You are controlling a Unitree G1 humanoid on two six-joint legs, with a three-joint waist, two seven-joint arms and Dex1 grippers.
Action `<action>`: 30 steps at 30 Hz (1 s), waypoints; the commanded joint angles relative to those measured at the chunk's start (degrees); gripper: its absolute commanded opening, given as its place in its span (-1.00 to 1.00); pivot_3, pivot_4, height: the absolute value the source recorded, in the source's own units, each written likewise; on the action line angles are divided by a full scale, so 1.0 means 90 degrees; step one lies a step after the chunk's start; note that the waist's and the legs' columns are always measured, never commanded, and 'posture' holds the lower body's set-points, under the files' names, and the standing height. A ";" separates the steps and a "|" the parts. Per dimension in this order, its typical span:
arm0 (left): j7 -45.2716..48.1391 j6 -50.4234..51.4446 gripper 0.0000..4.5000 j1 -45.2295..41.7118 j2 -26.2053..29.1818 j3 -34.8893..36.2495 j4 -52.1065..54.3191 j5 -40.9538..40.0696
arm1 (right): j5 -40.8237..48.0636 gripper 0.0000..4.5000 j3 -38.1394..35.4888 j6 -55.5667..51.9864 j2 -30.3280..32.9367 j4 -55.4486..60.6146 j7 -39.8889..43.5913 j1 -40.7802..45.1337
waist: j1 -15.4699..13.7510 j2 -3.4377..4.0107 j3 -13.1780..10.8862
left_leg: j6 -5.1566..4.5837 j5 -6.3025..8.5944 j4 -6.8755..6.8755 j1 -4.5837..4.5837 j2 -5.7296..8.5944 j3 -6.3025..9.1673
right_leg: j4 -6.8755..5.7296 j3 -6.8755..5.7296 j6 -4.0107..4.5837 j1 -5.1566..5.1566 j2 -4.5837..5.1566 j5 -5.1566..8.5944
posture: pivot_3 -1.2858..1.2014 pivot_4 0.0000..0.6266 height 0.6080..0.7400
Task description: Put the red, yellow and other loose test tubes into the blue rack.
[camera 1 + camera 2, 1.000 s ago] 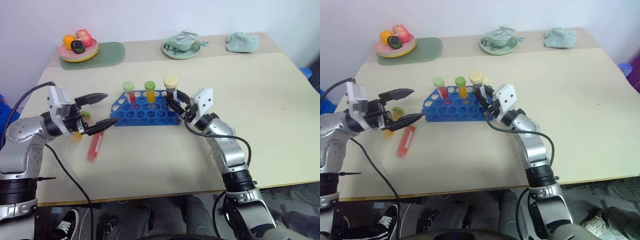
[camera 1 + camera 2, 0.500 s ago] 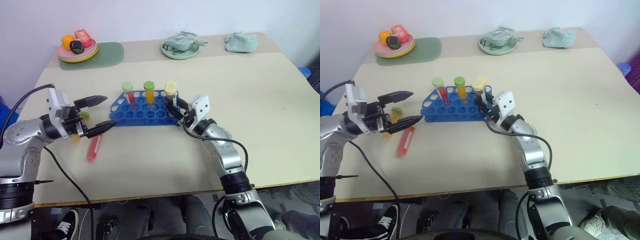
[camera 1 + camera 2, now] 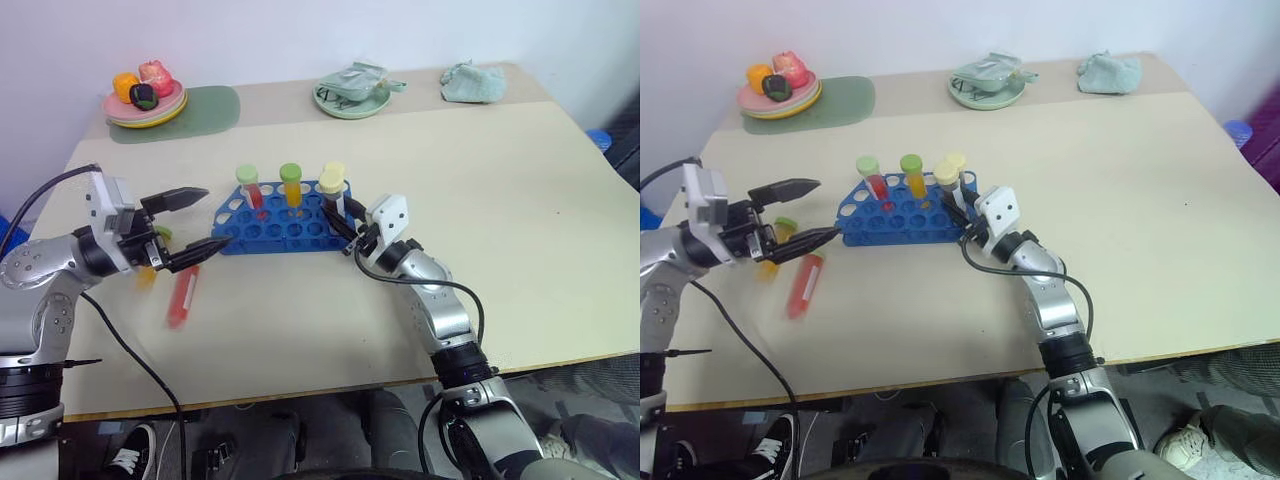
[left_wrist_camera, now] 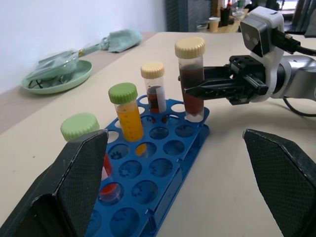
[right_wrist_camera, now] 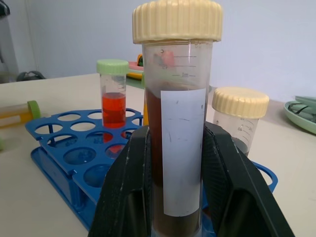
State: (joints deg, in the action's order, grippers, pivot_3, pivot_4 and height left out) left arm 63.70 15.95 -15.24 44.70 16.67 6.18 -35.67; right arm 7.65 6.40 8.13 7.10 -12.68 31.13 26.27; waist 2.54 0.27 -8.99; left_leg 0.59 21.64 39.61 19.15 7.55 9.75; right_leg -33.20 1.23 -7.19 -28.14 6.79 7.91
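Blue rack [image 3: 285,218]: right hand [image 3: 345,220] clamps brown tube [image 4: 191,79] above it; left hand [image 3: 195,220] beside, spread wide, empty.

6 test tubes [image 4: 192,74] (3 racked), 1 blue rack [image 3: 285,229]

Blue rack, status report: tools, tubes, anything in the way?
Right tool shut on brown tube, not yet seated in blue rack. Left tool open, empty. Red tube loose on table. Path unobstructed.
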 commanded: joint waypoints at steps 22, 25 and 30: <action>0.0004 0.0015 1.00 0.0112 0.0113 0.0289 0.0243 -0.0120 | 0.0258 -0.66 0.0122 -0.0160 -0.0198 0.0256 0.0109 -0.0214 | 0.0000 0.0000 0.0001 | 0.0000 0.0000 -0.0035 -0.0044 -0.0010 -0.0023 | 0.0001 0.0001 0.0011 0.0010 -0.0001 -0.0007 | 0.03 -0.52 1.00; -0.0008 0.0029 1.00 0.0110 0.0101 0.0275 0.0254 -0.0127 | 0.0208 -0.66 0.0106 -0.0132 -0.0238 0.0171 0.0078 -0.0121 | 0.0003 0.0001 0.0001 | 0.0000 0.0001 -0.0048 -0.0068 -0.0013 -0.0032 | 0.0003 0.0001 0.0012 0.0023 -0.0001 -0.0006 | 0.03 -0.52 1.00; -0.0036 0.0047 1.00 0.0094 0.0093 0.0272 0.0291 -0.0126 | 0.0113 -0.66 0.0020 0.0043 -0.0245 -0.0209 0.0010 0.0099 | 0.0002 0.0001 0.0001 | 0.0000 0.0001 -0.0051 -0.0076 -0.0015 -0.0034 | 0.0004 0.0001 0.0012 0.0028 -0.0003 -0.0006 | 0.03 -0.52 1.00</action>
State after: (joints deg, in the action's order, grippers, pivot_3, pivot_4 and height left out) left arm 63.53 16.68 -14.17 44.86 17.30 6.98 -35.70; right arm 9.14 6.50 7.61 5.43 -13.56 31.59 26.25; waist 2.56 0.28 -8.98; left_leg 0.59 21.65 39.16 18.46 7.41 9.44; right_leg -33.17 1.23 -7.08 -27.89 6.77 7.86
